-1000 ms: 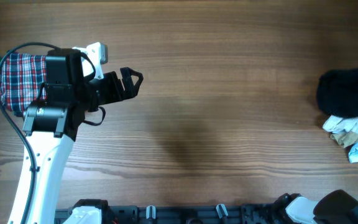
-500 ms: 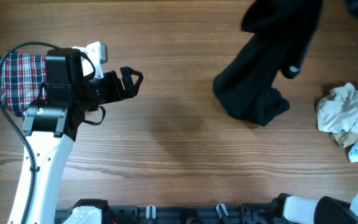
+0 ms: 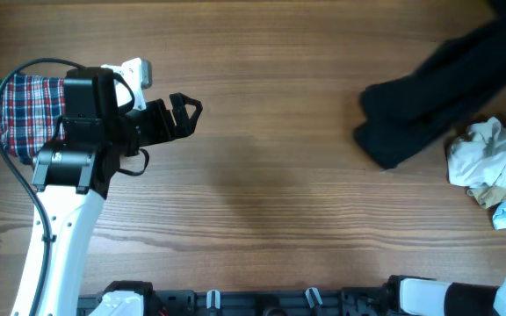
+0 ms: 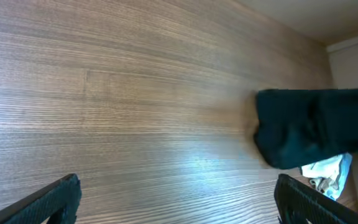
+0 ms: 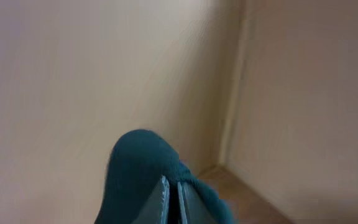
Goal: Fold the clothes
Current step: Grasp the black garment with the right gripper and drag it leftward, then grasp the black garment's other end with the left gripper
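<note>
Right gripper (image 5: 171, 194) pinched shut on dark garment (image 3: 429, 105), which hangs down onto right of worktop (image 3: 279, 202). Left gripper (image 3: 185, 111) wide open, empty. Checked cloth (image 3: 26, 112) at far left looks folded; I judge dark garment and white heap (image 3: 490, 167) not yet folded.

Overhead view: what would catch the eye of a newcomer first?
A dark garment stretches across the right side of the table, gripped by the right pincer. Beside it lies a crumpled white cloth; at the far left, a plaid cloth lies behind the open left pincer.
</note>
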